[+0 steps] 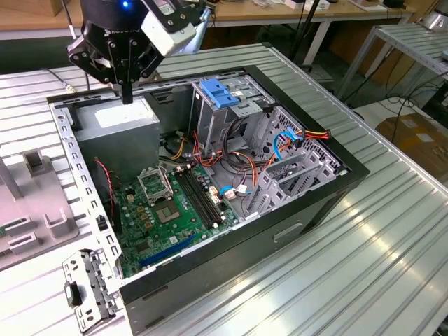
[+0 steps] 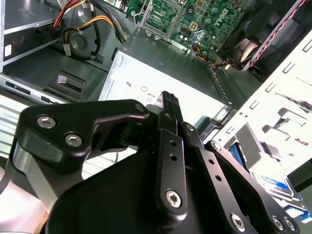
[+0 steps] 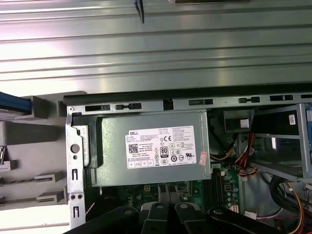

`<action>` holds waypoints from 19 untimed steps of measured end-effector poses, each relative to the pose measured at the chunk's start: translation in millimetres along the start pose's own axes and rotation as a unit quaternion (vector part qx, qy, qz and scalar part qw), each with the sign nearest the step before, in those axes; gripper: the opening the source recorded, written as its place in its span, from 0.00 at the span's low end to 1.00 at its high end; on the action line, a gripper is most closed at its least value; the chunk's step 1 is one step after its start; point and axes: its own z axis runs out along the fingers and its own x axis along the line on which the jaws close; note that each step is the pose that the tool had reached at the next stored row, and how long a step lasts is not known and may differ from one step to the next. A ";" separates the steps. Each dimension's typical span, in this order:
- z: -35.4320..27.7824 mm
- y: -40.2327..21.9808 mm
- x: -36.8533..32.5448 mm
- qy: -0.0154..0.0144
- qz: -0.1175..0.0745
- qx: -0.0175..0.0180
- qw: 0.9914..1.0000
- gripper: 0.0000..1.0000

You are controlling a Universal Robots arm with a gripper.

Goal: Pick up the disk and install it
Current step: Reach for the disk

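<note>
My gripper (image 1: 127,94) hangs over the back corner of the open computer case (image 1: 336,183), just above the grey power-supply box (image 1: 119,117). Its two black fingers are pressed together with nothing between them, and in the second wrist view the gripper's tip (image 2: 168,97) points at the box's white sticker (image 2: 146,80). The disk (image 2: 274,184) shows at the edge of the second wrist view as a white label with a blue band beside light-blue plastic. It lies outside the case, apart from the gripper.
Inside the case are a green motherboard (image 1: 175,203), loose red, orange and blue cables (image 1: 280,150), and a metal drive cage (image 1: 238,119) topped by a blue plastic bracket (image 1: 218,93). A grey fixture (image 1: 31,210) and a loose metal bracket (image 1: 87,290) sit at the exterior view's left.
</note>
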 end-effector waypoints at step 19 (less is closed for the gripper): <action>-0.6 -1.7 22.6 0.000 0.000 0.000 1.000 0.11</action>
